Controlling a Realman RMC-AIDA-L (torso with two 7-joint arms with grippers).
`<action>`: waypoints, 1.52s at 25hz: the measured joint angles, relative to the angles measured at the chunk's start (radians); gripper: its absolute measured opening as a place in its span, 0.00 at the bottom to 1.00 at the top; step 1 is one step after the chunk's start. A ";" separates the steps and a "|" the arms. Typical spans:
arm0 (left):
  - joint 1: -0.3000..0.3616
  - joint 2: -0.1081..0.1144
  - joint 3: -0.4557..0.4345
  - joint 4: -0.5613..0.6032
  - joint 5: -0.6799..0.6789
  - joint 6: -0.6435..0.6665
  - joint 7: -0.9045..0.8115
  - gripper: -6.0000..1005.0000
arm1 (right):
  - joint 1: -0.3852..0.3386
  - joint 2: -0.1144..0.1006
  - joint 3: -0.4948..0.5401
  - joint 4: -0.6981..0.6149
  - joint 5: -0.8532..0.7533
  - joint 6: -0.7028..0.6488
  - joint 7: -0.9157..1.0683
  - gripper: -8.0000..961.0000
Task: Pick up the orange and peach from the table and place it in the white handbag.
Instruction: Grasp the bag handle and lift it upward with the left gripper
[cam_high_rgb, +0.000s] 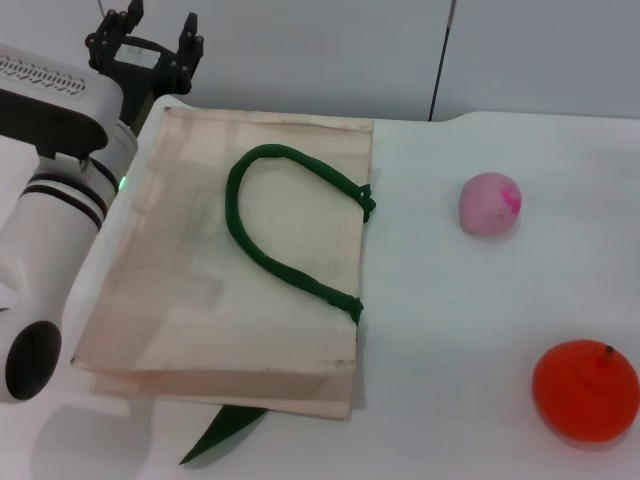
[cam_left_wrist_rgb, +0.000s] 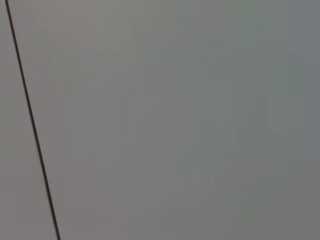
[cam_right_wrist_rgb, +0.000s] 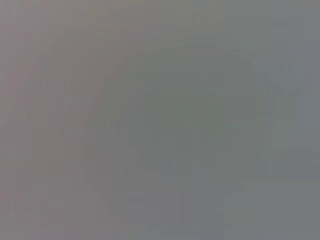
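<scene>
The white handbag (cam_high_rgb: 240, 270) lies flat on the left half of the table, its dark green loop handle (cam_high_rgb: 280, 215) on top. To its right, the pink peach (cam_high_rgb: 489, 205) rests on the table. Nearer the front right sits the orange (cam_high_rgb: 585, 390), stem up. My left gripper (cam_high_rgb: 157, 40) is raised at the far left, beyond the bag's back corner, with its fingers apart and nothing between them. My right gripper is out of view. Both wrist views show only grey surface, blank in the right one and with a dark seam in the left.
A second green handle (cam_high_rgb: 222, 432) pokes out from under the bag's front edge. The white table (cam_high_rgb: 450, 330) ends at a grey wall (cam_high_rgb: 320, 50) behind, with a dark vertical seam (cam_high_rgb: 441, 60).
</scene>
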 joint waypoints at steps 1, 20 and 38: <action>0.000 0.000 0.000 0.000 0.000 0.000 0.000 0.63 | 0.002 0.000 -0.007 0.000 0.000 -0.006 0.000 0.80; -0.013 0.002 -0.004 0.024 -0.013 -0.063 0.003 0.63 | 0.031 -0.002 -0.034 -0.008 0.000 -0.098 0.005 0.80; 0.170 0.003 -0.317 0.699 -0.008 -0.919 0.263 0.61 | 0.035 -0.004 -0.034 -0.012 0.000 -0.152 0.007 0.80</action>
